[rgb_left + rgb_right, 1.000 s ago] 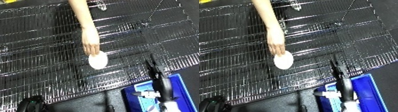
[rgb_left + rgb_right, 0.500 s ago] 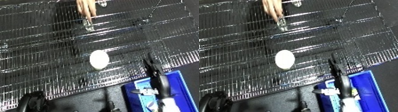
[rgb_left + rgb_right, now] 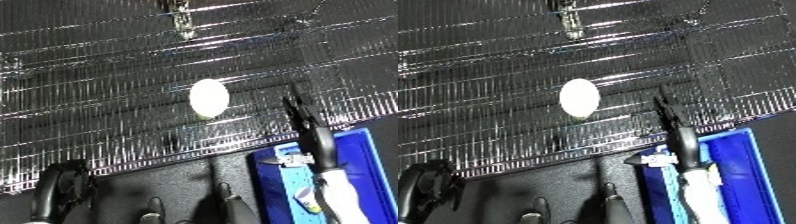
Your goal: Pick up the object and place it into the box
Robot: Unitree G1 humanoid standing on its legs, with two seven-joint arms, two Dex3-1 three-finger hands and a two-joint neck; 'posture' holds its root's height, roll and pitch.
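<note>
The white object [image 3: 209,98] lies alone on the shiny ridged mat [image 3: 89,100], near the blue bin [image 3: 360,165]. The right hand [image 3: 302,117] hangs with straight, released fingers beside it, grasping nothing; the left hand [image 3: 58,187] I cannot tell. It should come over the object and close around its sides.

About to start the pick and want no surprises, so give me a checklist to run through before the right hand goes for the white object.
1. White object lies alone on the wire mesh surface, in full view: ok.
2. Nothing touches or covers it: ok.
3. Right hand near it, fingers straight, holding nothing: ok.
4. Left hand low at the left, off the path: ok; its fingers: cannot tell.
5. Blue bin beside the right forearm, opening upward: ok.
6. Free room inside the bin: cannot tell, the forearm covers part of it.
</note>
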